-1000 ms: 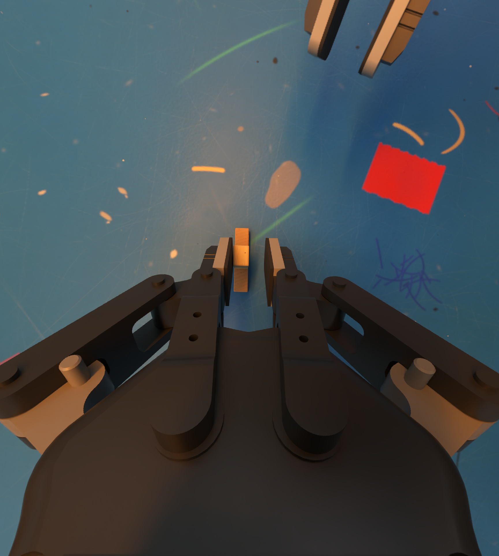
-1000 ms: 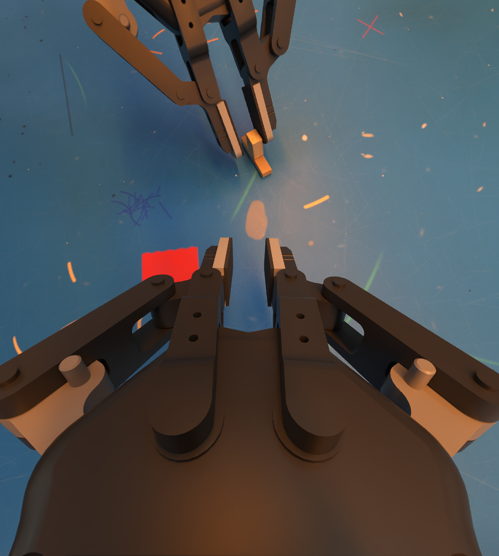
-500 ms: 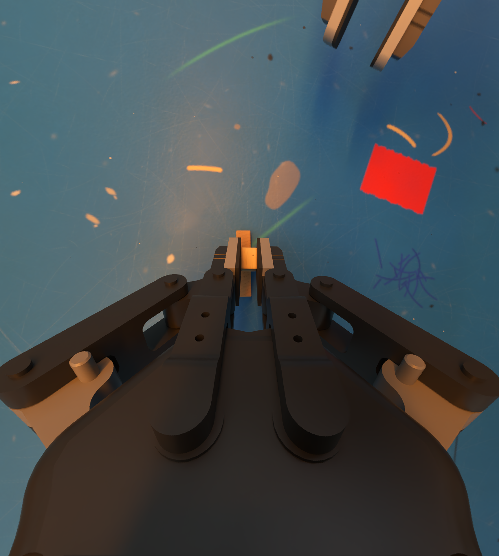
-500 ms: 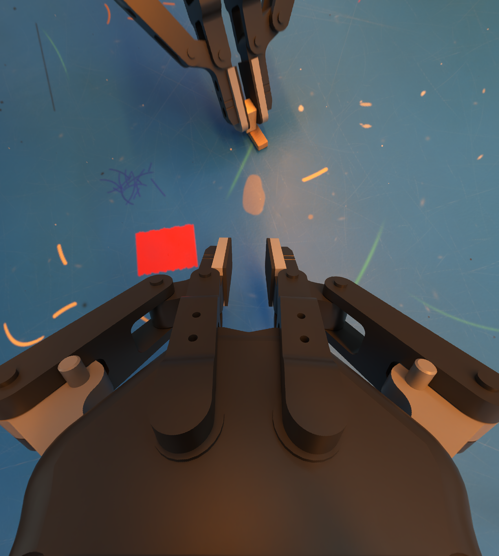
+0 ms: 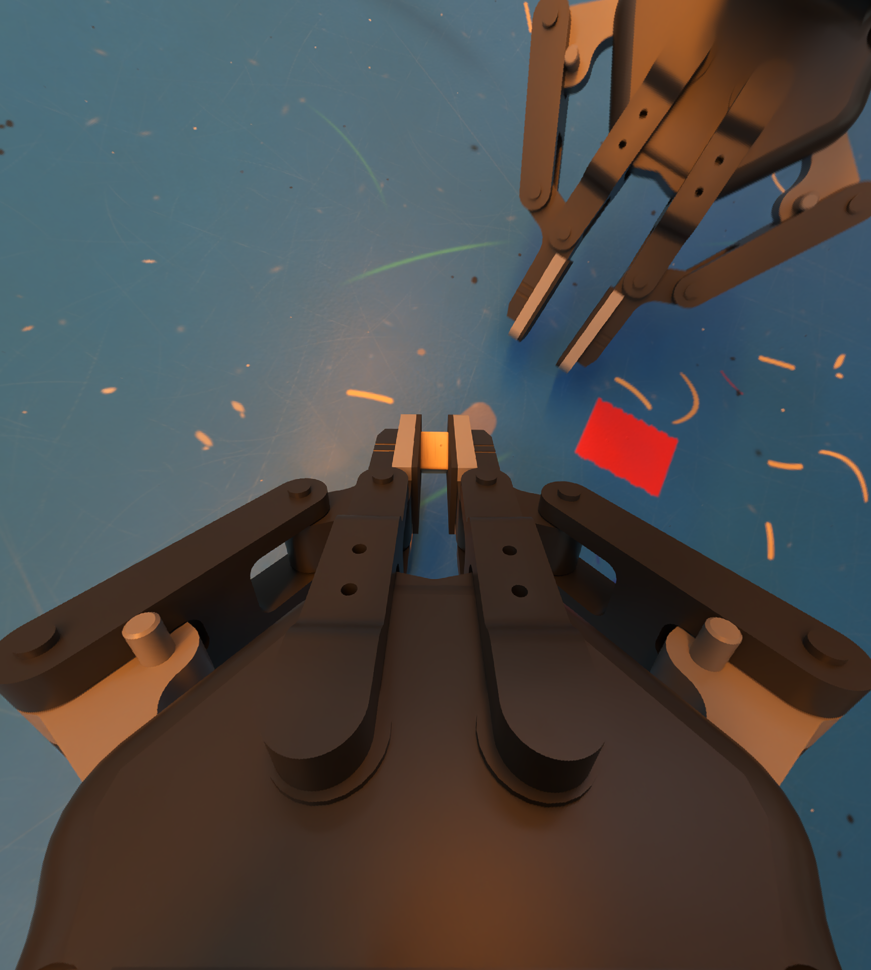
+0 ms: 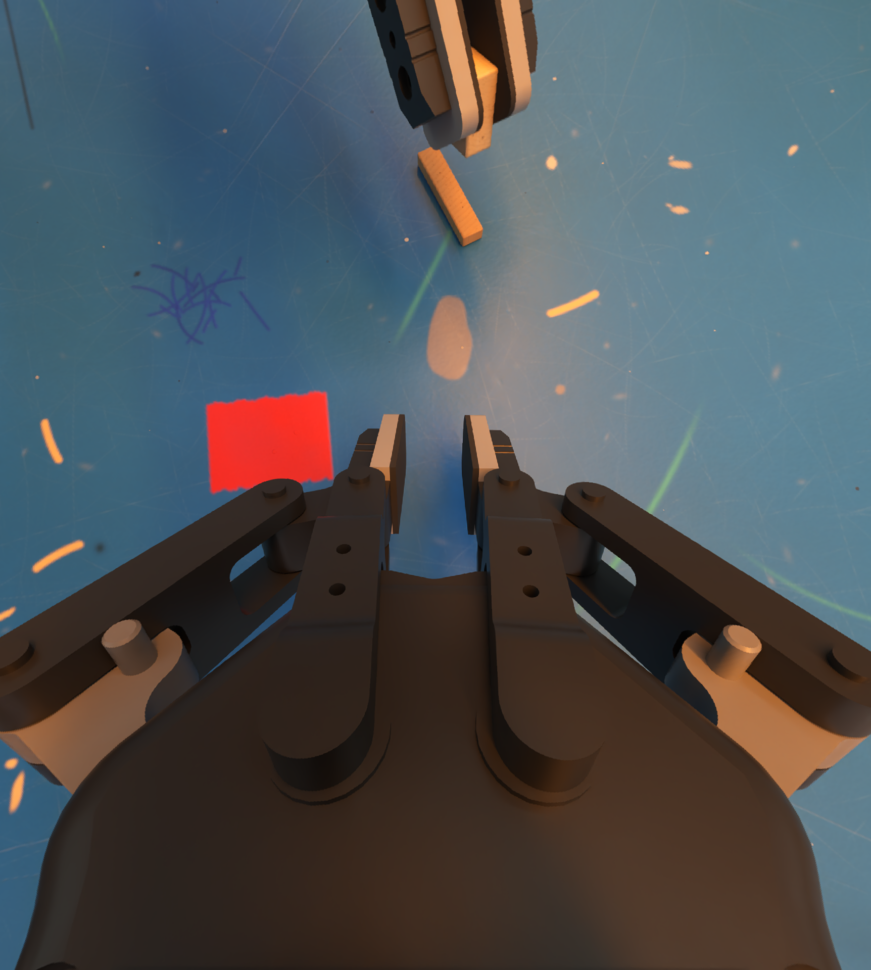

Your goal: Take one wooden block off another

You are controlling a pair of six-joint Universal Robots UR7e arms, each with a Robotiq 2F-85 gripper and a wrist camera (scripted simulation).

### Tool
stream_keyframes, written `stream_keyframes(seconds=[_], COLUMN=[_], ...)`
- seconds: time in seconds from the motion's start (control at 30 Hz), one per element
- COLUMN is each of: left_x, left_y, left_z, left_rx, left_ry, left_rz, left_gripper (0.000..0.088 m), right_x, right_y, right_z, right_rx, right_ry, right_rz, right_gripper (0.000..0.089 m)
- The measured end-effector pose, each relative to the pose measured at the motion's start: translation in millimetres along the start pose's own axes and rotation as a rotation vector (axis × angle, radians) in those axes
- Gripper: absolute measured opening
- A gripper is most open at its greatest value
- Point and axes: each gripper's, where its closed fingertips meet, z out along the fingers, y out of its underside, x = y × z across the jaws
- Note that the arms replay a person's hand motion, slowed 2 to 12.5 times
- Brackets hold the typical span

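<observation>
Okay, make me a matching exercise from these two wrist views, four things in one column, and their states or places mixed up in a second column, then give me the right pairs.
Things:
1. left gripper
2. right gripper
3. held wooden block
4. long wooden block

States or places:
A. lying flat on the blue table
B. open, with nothing between its fingers
C. shut on a block
D. lifted clear of the table, clamped between two fingers

Pairs: 1-C, 2-B, 3-D, 4-A
</observation>
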Motion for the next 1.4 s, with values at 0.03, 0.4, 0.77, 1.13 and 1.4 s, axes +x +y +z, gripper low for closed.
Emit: stream_keyframes(seconds=[0.03, 0.4, 0.77, 1.13, 1.4], left_x=[1, 11, 17, 22, 22], left_y=[0, 11, 7, 9, 12], left_z=[1, 21, 22, 24, 22], left_rx=[0.004, -0.042, -0.035, -0.026, -0.018], left_ry=[0.006, 0.024, 0.015, 0.020, 0.020], left_rz=[-0.011, -0.064, -0.046, -0.034, -0.038], left_gripper=[0.0087, 0.0086, 0.0086, 0.0086, 0.0086], right_x=[-1, -8, -3, -4, -6], right_y=[-0.1, -2.5, -14.7, -32.7, -23.5], right_z=[2, 10, -3, 5, 18], right_rx=[-0.007, -0.051, 0.007, 0.050, -0.038], right_ry=[0.000, 0.024, 0.020, -0.141, -0.195], right_rz=[-0.004, 0.025, -0.067, -0.124, -0.125], right_gripper=[0.0195, 0.0151, 0.0024, 0.0000, 0.0000])
